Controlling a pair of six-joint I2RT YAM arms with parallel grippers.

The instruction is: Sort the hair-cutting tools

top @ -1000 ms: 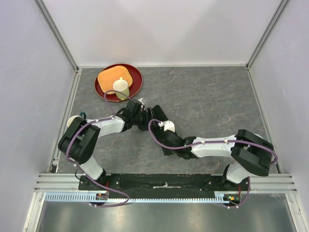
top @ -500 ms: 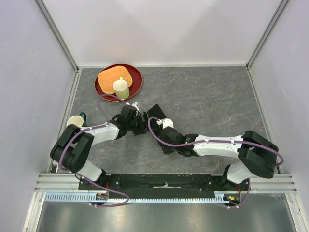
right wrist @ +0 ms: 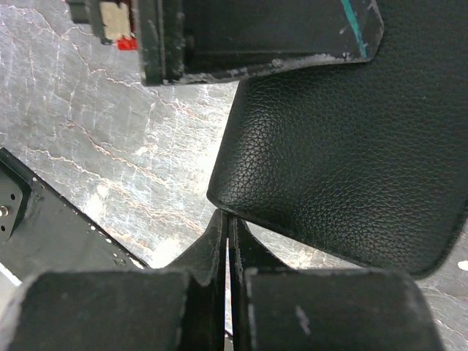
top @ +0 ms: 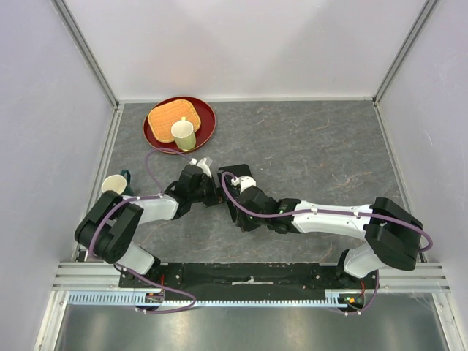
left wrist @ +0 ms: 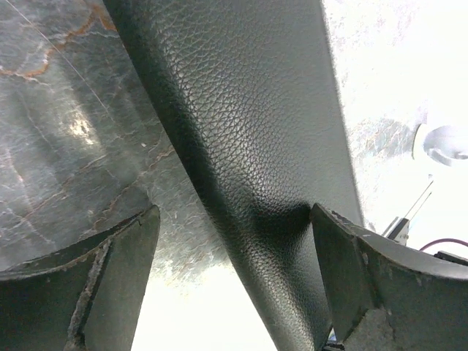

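Note:
A black grained-leather case (left wrist: 248,131) stands on edge on the grey marble table, between the two arms (top: 234,175). My left gripper (left wrist: 234,219) is open, with one finger on each side of the case; the right finger (left wrist: 351,278) is close against it and the left finger is well apart from it. My right gripper (right wrist: 228,216) is shut, its tips touching the lower rim of the case (right wrist: 344,161) near a rounded corner. Seen from above, the left gripper (top: 217,191) and right gripper (top: 235,212) meet at the case. The hair-cutting tools are out of view.
A red plate (top: 208,124) at the back left carries an orange woven mat (top: 167,115) and a cream cup (top: 183,133). A pale cup (top: 115,183) sits by the left wall. Grey walls enclose the table on three sides.
The left gripper has opened wide and its arm has shifted only a little. The right arm has stretched further left along the case. The right jaws stayed shut.

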